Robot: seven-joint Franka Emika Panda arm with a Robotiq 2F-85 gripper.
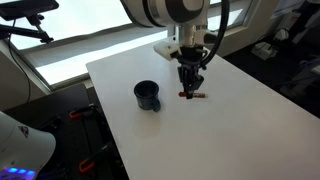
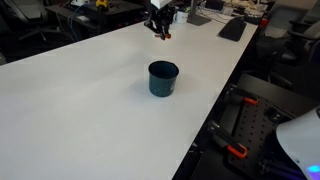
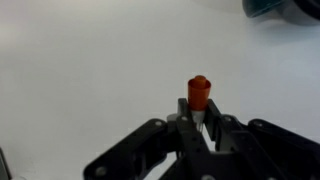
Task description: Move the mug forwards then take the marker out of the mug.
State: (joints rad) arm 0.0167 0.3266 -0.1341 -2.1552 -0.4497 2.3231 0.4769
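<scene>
Well, the marker [image 3: 199, 90] is out, pinched tight in my gripper [image 1: 191, 89], mug [image 1: 147, 96] apart at nine o'clock. Next, I judge: lower, release.

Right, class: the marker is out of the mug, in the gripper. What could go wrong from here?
The marker is round, and the gripper holds it well above the smooth white table; once released, it might roll.
The grip looks narrow in the wrist view, so the marker could slip or twist.
The mug stands nearby; a sideways sweep could knock it.
</scene>
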